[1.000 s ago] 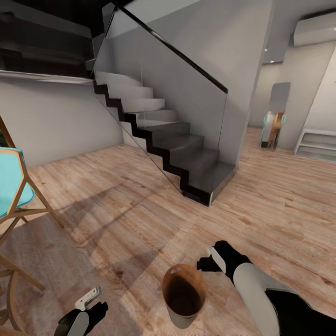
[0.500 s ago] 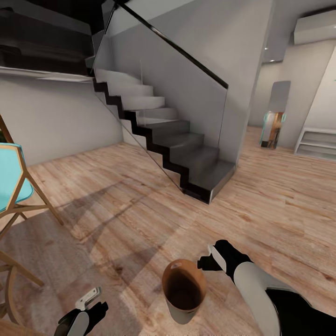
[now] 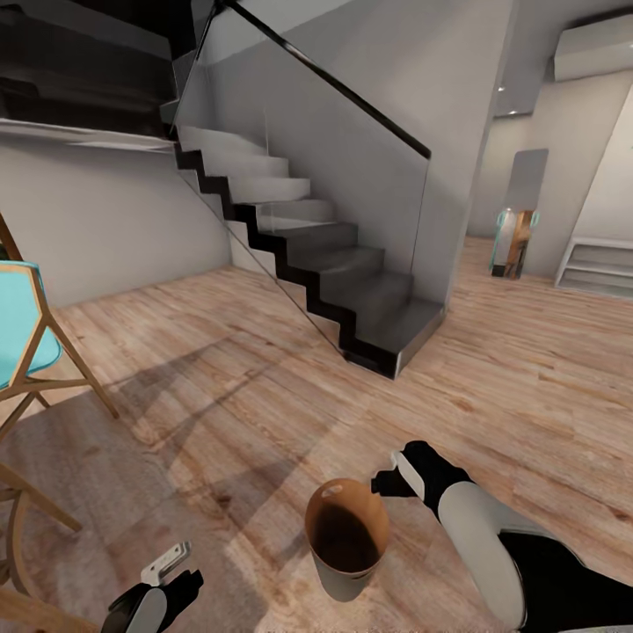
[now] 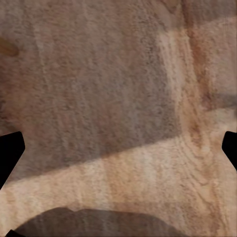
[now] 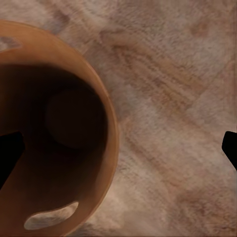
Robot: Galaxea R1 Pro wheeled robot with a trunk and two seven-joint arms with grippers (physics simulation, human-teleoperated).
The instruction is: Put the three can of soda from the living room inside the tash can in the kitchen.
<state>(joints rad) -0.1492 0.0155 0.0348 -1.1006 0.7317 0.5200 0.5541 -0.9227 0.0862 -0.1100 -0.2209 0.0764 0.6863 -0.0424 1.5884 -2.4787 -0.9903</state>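
Closest to you, the trash can stands on the wood floor, its dark inside empty. Your right claw hovers just beside its rim, jaws spread; your left claw hangs apart from it, also spread. Beyond it rises a staircase. Drive carelessly and your arm could topple it.
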